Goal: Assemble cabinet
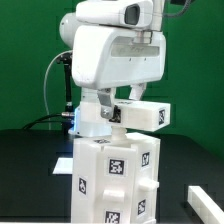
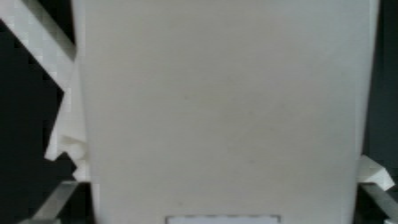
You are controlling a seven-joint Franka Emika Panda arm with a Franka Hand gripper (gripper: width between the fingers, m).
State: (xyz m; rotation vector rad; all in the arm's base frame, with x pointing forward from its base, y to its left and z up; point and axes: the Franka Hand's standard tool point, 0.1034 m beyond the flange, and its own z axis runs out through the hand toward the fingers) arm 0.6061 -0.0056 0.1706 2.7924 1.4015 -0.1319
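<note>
The white tagged cabinet [image 1: 115,185] stands upright on the dark bench [image 1: 30,180], near its front edge in the exterior view, while the robot arm [image 1: 115,55] hangs directly above it with its jaws down at the cabinet's top, part open.

The exterior view stands off the arm [image 1: 115,55] at about bench [image 1: 30,170] height, facing it head-on against a green backdrop [image 1: 25,50], near enough that the arm's top and the cabinet [image 1: 115,180] base are cut off by the frame. The wrist view rides on the arm and looks along the tool, so close that a plain white face of the cabinet [image 2: 214,100] fills almost the whole picture, with dark bench only at the edges. Both views share that cabinet.
</note>
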